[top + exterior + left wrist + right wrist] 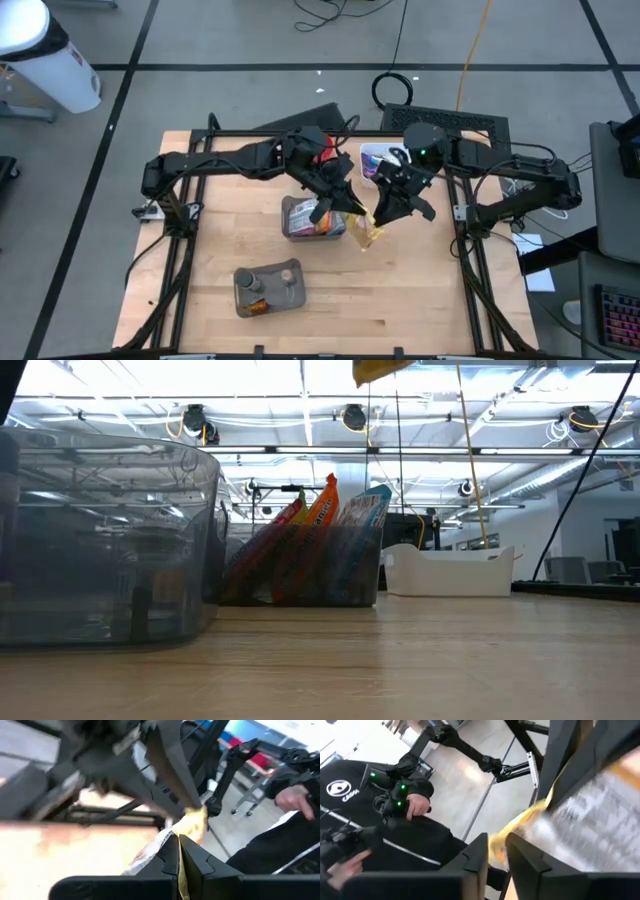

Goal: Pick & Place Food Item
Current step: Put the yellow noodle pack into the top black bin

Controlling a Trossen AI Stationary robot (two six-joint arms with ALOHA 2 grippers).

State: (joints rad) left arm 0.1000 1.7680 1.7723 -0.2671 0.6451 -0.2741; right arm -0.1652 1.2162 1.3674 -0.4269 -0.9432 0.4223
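Wooden table [400, 290] under both arms, high view: yellow snack bag [367, 236] raised just beside a clear bin [312, 218], left fingers [352, 207] shut on it, right fingers [385, 210] touching. Left wrist: fingers [167, 857] pinching the bag [192, 822]. Right wrist: fingers [475, 857] slightly parted around its edge [500, 842].

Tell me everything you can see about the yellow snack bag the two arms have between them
The bag is a small crinkly packet, yellow at the edges with a silvery printed face, foil or plastic by its look. It hangs in the air above the table, just right of the clear bin of snacks. The left claw is shut on one edge. The right claw has the opposite edge between its fingers, which stand slightly apart. Nothing else touches it.
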